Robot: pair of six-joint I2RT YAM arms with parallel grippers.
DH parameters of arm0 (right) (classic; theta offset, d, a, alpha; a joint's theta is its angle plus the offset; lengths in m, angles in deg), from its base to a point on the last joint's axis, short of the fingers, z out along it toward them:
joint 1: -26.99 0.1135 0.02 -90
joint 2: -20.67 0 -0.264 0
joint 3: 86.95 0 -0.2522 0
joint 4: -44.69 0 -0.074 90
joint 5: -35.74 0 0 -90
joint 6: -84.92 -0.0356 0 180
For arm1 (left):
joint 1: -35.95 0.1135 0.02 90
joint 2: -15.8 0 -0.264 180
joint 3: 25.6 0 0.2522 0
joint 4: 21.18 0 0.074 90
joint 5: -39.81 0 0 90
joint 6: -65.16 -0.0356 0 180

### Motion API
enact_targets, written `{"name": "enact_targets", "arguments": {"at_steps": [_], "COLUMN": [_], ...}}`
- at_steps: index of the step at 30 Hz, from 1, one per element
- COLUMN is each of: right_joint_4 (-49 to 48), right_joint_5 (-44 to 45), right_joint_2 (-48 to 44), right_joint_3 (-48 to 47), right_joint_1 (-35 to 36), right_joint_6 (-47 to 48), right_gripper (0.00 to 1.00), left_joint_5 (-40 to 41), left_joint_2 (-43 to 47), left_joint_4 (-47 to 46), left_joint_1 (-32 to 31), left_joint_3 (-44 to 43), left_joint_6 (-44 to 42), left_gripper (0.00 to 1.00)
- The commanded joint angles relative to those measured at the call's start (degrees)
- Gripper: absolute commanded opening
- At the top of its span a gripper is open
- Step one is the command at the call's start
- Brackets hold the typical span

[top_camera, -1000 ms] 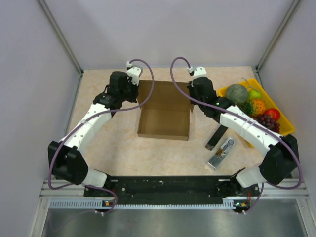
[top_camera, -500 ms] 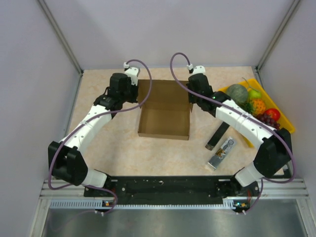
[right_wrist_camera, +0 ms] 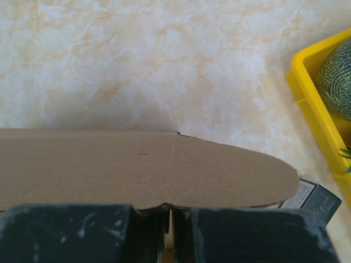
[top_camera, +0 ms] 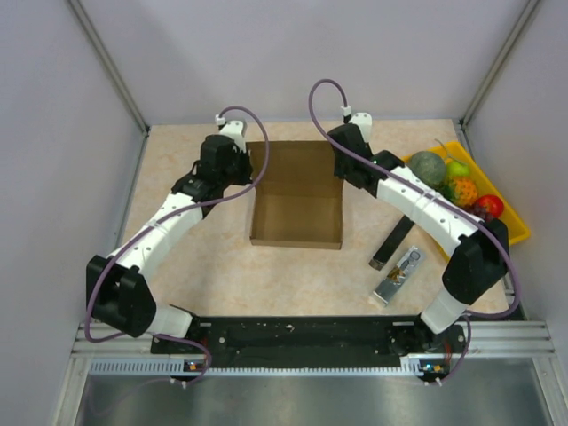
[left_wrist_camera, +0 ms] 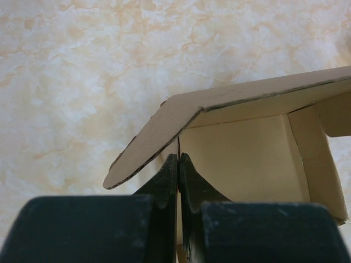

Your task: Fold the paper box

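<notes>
From above the bench, you see the box at mid-bench with its lid flap on the far side, the left fingers and right fingers at its two far corners, equally near. On the left wrist, your fingers pinch the side wall, the flap arching just above. On the right wrist, the fingers sit closed beneath the flap, a cardboard sliver between them.
</notes>
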Motion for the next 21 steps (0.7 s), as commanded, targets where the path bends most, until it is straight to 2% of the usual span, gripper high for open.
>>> {"name": "enact_targets", "arguments": {"at_steps": [1, 5, 12, 21], "right_joint_4": [1.2, -0.9, -10.4, -24.8], "right_joint_5": [0.4, 2.9, 0.3, -2.0], "right_joint_2": [1.8, 1.3, -2.5, -12.3], "right_joint_3": [-4.8, -1.9, 6.6, 20.9], "right_joint_1": [2.1, 3.0, 3.0, 3.8], "right_joint_6": [-6.2, -3.5, 3.6, 9.6], "right_gripper": [0.00, 0.00, 0.00, 0.00], "left_joint_5": [-2.3, -2.3, -0.3, 0.3], "left_joint_2": [-0.6, 0.2, 3.5, 9.1], "left_joint_4": [-5.4, -6.2, -8.3, -16.1], "left_joint_1": [-2.9, -3.5, -3.8, -5.2], "left_joint_3": [0.1, 1.5, 6.6, 16.7], "left_joint_6": [2.9, 2.6, 2.2, 2.9], "left_gripper": [0.00, 0.00, 0.00, 0.00]}}
